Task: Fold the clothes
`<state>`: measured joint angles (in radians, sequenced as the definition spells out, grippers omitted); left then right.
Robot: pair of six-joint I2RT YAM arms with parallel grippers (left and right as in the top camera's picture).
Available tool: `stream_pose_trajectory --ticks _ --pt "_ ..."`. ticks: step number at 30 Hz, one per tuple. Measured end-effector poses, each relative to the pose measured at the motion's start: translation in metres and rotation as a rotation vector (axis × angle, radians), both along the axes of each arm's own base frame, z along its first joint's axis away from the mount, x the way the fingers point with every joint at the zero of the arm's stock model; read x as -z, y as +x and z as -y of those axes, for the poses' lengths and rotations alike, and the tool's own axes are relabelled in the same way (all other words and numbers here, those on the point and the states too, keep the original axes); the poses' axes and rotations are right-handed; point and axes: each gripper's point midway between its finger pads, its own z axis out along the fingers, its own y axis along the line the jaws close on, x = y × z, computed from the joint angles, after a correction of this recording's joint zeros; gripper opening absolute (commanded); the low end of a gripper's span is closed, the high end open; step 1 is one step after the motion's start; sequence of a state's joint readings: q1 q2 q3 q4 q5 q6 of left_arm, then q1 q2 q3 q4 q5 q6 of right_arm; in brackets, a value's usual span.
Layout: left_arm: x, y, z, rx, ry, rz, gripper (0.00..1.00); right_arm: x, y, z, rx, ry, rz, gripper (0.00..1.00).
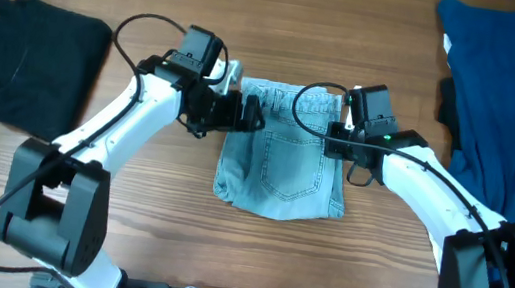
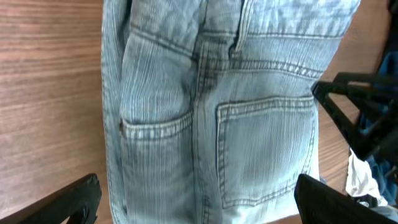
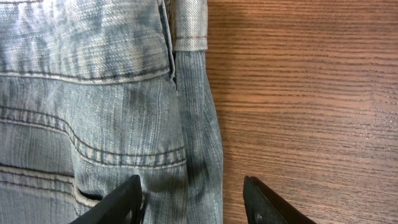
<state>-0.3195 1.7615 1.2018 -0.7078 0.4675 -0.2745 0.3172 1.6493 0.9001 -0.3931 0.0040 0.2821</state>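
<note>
The light-blue denim shorts (image 1: 284,153) lie folded into a compact block at the table's middle, back pocket up. My left gripper (image 1: 254,113) is open over their left upper edge; in the left wrist view the shorts (image 2: 211,112) fill the span between its spread fingers (image 2: 199,202). My right gripper (image 1: 337,141) is open at their right edge; in the right wrist view its fingers (image 3: 194,199) straddle the denim edge (image 3: 93,93) and bare wood. A folded black garment (image 1: 27,59) lies far left. A navy garment (image 1: 512,94) is heaped at the right.
The wooden table (image 1: 146,219) shows around the shorts. A black piece (image 1: 445,100) peeks out beside the navy heap. The right gripper (image 2: 357,118) and a bit of white cloth (image 2: 360,180) show at the right of the left wrist view.
</note>
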Motion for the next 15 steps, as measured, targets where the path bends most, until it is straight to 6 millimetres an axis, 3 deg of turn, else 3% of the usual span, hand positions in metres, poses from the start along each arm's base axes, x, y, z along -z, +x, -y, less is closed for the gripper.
stream_pose_trajectory --ticks 4,5,6,7,8,10,12,15 --pt "0.037 0.006 0.005 0.008 0.021 -0.043 1.00 0.003 -0.007 0.002 0.000 -0.010 -0.030 0.55" --pt "0.053 0.008 0.007 0.012 0.030 -0.059 0.98 0.004 -0.009 0.003 0.001 -0.012 -0.038 0.55" --pt "0.057 0.011 0.009 0.010 0.023 -0.062 0.93 0.004 -0.010 0.003 0.001 -0.014 -0.044 0.55" --pt "0.058 0.014 0.013 0.015 0.016 -0.050 0.78 0.005 -0.012 0.004 0.002 -0.016 -0.052 0.55" --pt "0.057 0.014 0.018 0.019 0.003 -0.051 0.70 0.005 -0.012 0.004 0.004 -0.016 -0.054 0.55" --pt "0.059 0.007 0.031 0.052 -0.016 -0.064 0.08 -0.004 -0.011 0.004 0.004 -0.009 -0.033 0.55" --pt "0.067 -0.009 0.052 0.108 -0.029 -0.093 0.04 -0.024 -0.008 0.002 0.003 0.010 0.023 0.55" --pt "0.063 -0.007 0.055 0.111 -0.059 -0.089 0.04 -0.056 -0.005 0.002 0.003 0.039 0.108 0.56"
